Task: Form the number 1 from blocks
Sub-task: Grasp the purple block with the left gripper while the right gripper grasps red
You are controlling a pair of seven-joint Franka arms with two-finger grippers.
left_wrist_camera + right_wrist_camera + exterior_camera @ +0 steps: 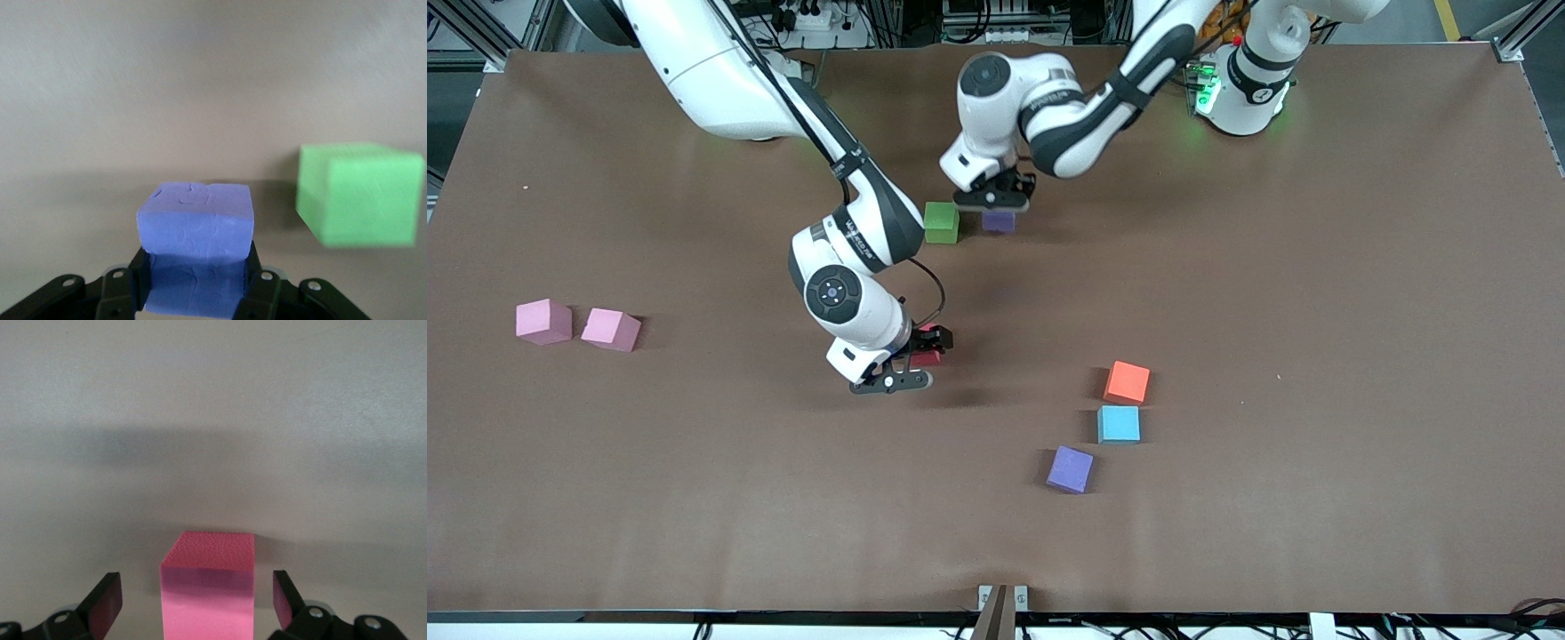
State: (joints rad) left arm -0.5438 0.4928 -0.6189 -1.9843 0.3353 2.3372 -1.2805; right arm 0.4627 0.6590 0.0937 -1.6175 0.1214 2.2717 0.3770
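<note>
My left gripper (997, 201) (196, 275) is shut on a purple block (999, 221) (197, 223) above the table, its fingers (139, 267) pressed against both sides. A green block (942, 222) (360, 195) sits beside it with a small gap, toward the right arm's end. My right gripper (921, 354) (198, 601) is open and straddles a red block (927, 356) (209, 583) on the table, with a gap at each finger (107, 601).
Two pink blocks (543, 321) (611, 330) lie side by side toward the right arm's end. An orange block (1128, 381), a light blue block (1119, 424) and a second purple block (1071, 468) sit nearer the front camera, toward the left arm's end.
</note>
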